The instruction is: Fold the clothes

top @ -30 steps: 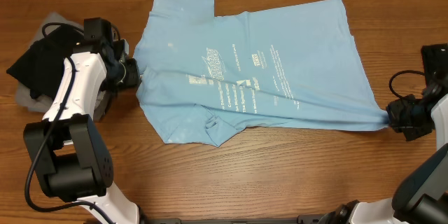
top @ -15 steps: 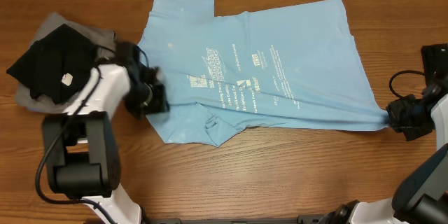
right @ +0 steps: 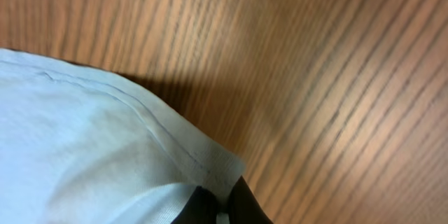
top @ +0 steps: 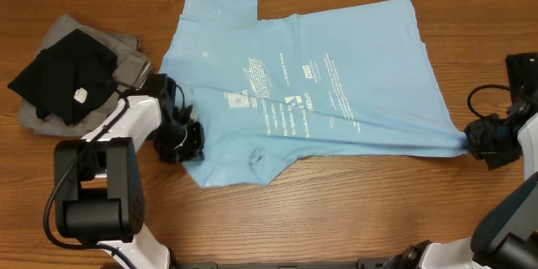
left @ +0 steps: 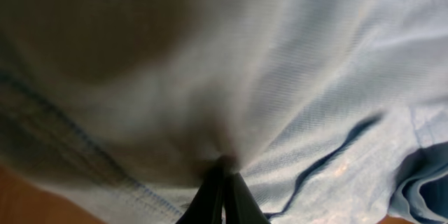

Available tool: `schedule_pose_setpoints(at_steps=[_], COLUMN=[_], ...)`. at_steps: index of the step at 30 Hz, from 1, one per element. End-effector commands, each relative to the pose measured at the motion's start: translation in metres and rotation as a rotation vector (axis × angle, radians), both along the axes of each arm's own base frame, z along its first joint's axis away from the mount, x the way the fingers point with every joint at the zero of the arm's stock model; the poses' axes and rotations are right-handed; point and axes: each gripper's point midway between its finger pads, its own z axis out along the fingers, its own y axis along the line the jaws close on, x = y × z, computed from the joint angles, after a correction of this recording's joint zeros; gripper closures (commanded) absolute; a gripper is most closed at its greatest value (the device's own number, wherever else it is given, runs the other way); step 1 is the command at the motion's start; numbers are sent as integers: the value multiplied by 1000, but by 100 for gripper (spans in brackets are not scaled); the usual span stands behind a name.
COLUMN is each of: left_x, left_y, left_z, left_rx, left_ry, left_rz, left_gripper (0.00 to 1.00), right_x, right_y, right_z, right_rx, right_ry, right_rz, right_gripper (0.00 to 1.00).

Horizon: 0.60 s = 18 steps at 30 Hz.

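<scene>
Pile of black and grey garments [top: 63, 80] seen at far left of worktop [top: 353, 218], untouched. Left gripper [top: 190, 137] clenched on left edge of sky-blue T-shirt [top: 353, 59], thin cloth pinched between tips. Shirt spread across middle, lettering up, creased along lower edge. Fabric judged light, limp, easily bunched; best taken at hems and corners, both sides pulled taut. Right gripper [top: 471, 139] clenched on lower right corner, hem apparently caught, though tips barely shown.
</scene>
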Motion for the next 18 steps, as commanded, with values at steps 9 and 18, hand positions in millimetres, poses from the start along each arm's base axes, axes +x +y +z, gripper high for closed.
schedule_pose_setpoints(at_steps=[9,18], left_x=[-58,-32], left_y=[95,109], left_z=[-13,7], left_rx=[251,244], left_ry=[236,151], left_rz=[166,217], left_gripper=[96,96], right_x=[-42,-57], right_y=[9,13], right_z=[8,9], right_rx=[26,37], right_ry=[163,228], right_rz=[31,53], right_gripper=[93,20])
